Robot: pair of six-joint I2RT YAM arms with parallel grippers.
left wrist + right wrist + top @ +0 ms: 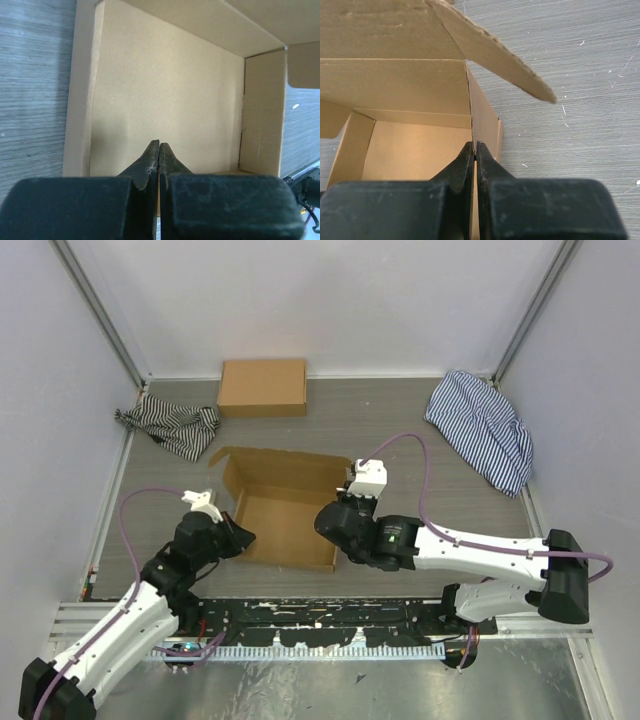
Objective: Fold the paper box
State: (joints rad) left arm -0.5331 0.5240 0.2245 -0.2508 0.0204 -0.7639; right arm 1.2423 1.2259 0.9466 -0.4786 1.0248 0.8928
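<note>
The paper box (285, 525) stands open in the middle of the table, a shallow brown cardboard tray with its lid panel raised at the back. My left gripper (240, 537) is at the box's left wall. In the left wrist view its fingers (150, 160) are shut, with the tips over the box floor (165, 90) and nothing seen between them. My right gripper (335, 527) is at the box's right wall. In the right wrist view it (474, 148) is shut on the top edge of that side wall (482, 120), with a loose flap (495, 55) sticking out above.
A second closed brown cardboard box (263, 387) sits at the back. A striped cloth (170, 427) lies at the back left and another (482, 430) at the back right. White walls enclose the table, and a metal rail (330, 635) runs along the near edge.
</note>
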